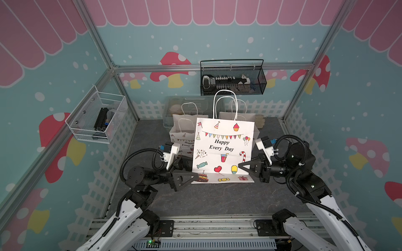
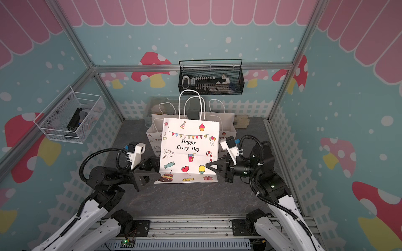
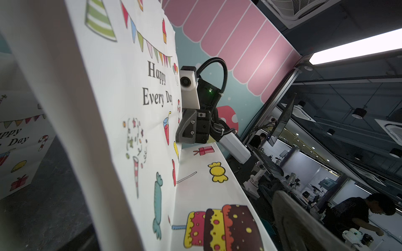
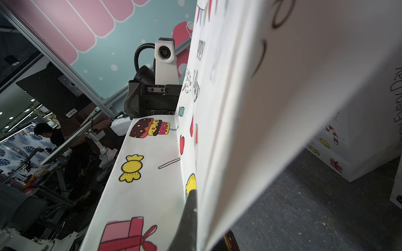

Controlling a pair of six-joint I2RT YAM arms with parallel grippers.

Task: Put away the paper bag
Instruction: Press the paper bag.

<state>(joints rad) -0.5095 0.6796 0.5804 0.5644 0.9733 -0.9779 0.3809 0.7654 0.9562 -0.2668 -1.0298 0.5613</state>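
A white paper bag (image 1: 221, 150) (image 2: 189, 150) printed "Happy Every Day" is held flattened and upright above mid-table, its bottom flap folded forward in the air. My left gripper (image 1: 190, 168) (image 2: 158, 169) is open at the bag's lower left corner, one finger in front of the flap and one behind the bag. In the left wrist view the bag (image 3: 141, 130) fills the gap and a blurred finger (image 3: 293, 221) stands well off it. My right gripper (image 1: 239, 165) (image 2: 206, 166) is shut on the bag's lower right edge. In the right wrist view a dark finger (image 4: 189, 217) presses the printed face (image 4: 152, 173).
Two more printed paper bags (image 1: 182, 132) (image 1: 239, 117) stand close behind, with a clear plastic box (image 1: 189, 106) at the back. A black mesh basket (image 1: 232, 80) hangs on the back wall and a white wire basket (image 1: 97, 117) on the left wall.
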